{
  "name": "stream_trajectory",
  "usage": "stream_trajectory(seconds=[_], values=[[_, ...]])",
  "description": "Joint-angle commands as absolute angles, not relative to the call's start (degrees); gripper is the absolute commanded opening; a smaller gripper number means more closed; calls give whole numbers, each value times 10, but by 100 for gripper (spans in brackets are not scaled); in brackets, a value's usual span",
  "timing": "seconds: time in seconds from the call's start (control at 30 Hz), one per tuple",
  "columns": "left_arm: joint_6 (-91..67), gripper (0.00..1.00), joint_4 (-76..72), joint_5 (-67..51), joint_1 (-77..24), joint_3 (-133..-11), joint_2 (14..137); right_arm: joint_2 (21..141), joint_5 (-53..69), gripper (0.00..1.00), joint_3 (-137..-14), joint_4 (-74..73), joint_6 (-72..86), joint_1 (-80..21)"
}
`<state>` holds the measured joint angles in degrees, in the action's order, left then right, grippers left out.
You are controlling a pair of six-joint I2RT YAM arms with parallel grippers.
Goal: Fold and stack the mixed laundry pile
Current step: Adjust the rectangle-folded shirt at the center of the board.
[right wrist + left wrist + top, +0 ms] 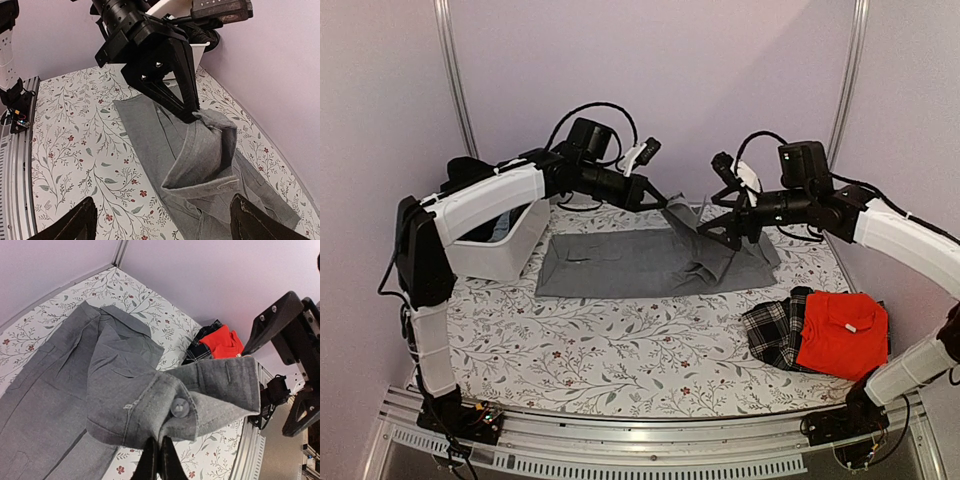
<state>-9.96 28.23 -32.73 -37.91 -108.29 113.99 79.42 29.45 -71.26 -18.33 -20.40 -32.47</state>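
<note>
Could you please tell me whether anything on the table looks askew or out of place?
The grey long-sleeved collared shirt lies mostly flat, but one cuff is lifted off the table, pinched in the shut left tool, leaving that sleeve bunched. The right tool stands open beside it.

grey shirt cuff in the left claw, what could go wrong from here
The left claw pinches only the cuff's edge, so it could slip out mid-fold. The right claw stands open close beside it; the two could collide. Pulling on it may drag the flat grey shirt askew.
</note>
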Motion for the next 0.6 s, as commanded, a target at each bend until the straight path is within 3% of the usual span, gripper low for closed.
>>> stream_trajectory(seconds=[0.0, 0.1, 0.17, 0.37, 0.47, 0.57], values=[[-135, 0, 291, -349, -372, -1106, 1151, 827, 148, 91, -740, -169, -223, -376], [-136, 0, 291, -353, -372, -1108, 1151, 863, 74, 87, -769, -170, -211, -389], [-134, 0, 291, -353, -372, -1107, 1148, 893, 42, 77, -798, -181, -205, -389], [-127, 0, 292, -346, -372, -1108, 1144, 935, 33, 14, -837, -144, -223, -389], [-124, 0, 291, -334, -371, -1107, 1137, 943, 24, 0, -844, -120, -237, -389], [-131, 4, 285, -311, -361, -1100, 1127, 963, 21, 0, -863, -105, -250, -387]])
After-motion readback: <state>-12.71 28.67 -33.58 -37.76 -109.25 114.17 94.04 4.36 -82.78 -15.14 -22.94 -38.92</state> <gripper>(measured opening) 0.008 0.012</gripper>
